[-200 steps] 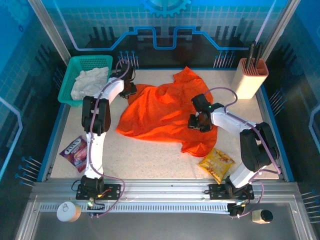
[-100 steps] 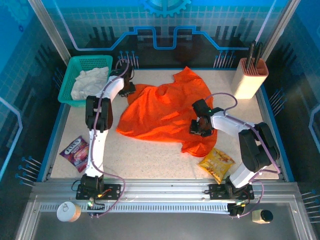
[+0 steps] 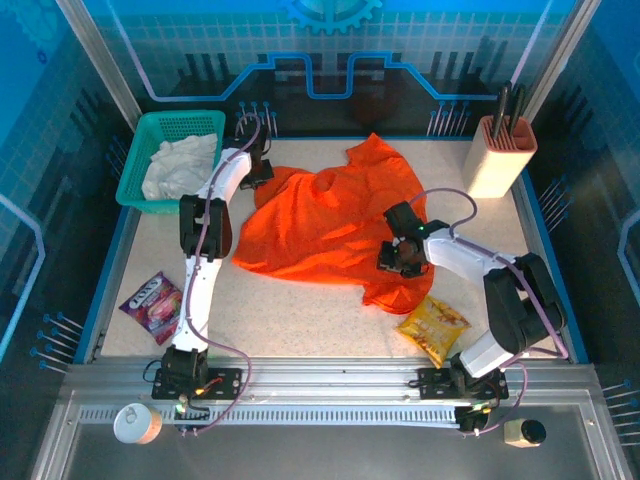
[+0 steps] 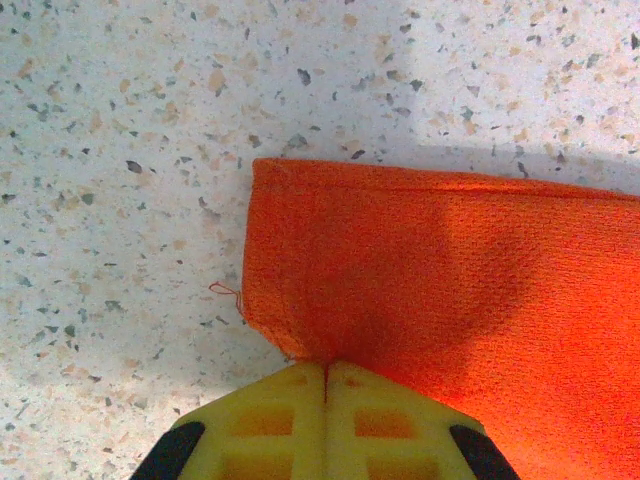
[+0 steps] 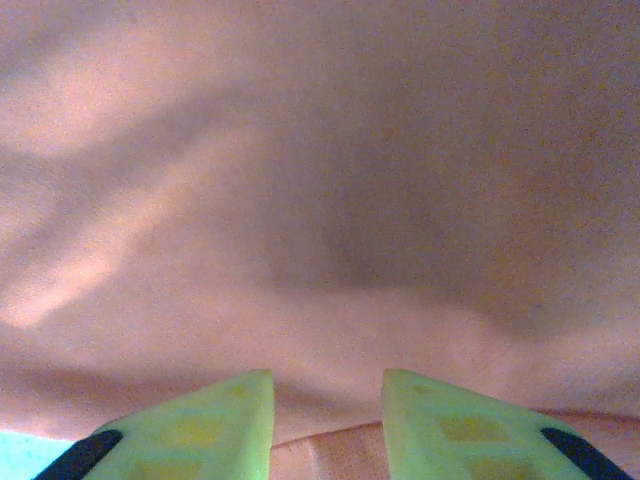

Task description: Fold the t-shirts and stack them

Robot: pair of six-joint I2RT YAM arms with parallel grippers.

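The white t-shirt (image 3: pixel 180 162) is the leftmost of your two. It lies bunched in the green basket (image 3: pixel 180 120) at the far left corner of the tabletop (image 3: pixel 300 310). Nearer the arm bases on that side, a purple snack packet (image 3: pixel 150 300) lies flat by the left edge.

Next along, your left hand (image 4: pixel 325 372) is reached out to the far side, just right of the basket. Its yellow fingers are pressed together with no gap, pinching a corner of the orange t-shirt (image 3: pixel 330 215) right at the hem. A loose thread hangs off that edge, and bare speckled surface shows beside the corner.

The orange t-shirt itself is spread over the middle of the tabletop, rumpled and unfolded, with one part reaching toward the back wall and its near right part trailing toward the front.

Your right hand (image 5: pixel 325 405) is down on that right part of the shirt — its two fingers stand apart, with orange cloth across the gap and a hem line lying between the tips. You cannot tell whether they are bearing on the cloth.

Just in front of it, a yellow snack packet (image 3: pixel 433 328) lies at the shirt's near edge — touching or just beside it. At the far right corner a beige holder (image 3: pixel 498 158) stands upright with dark utensils in it.
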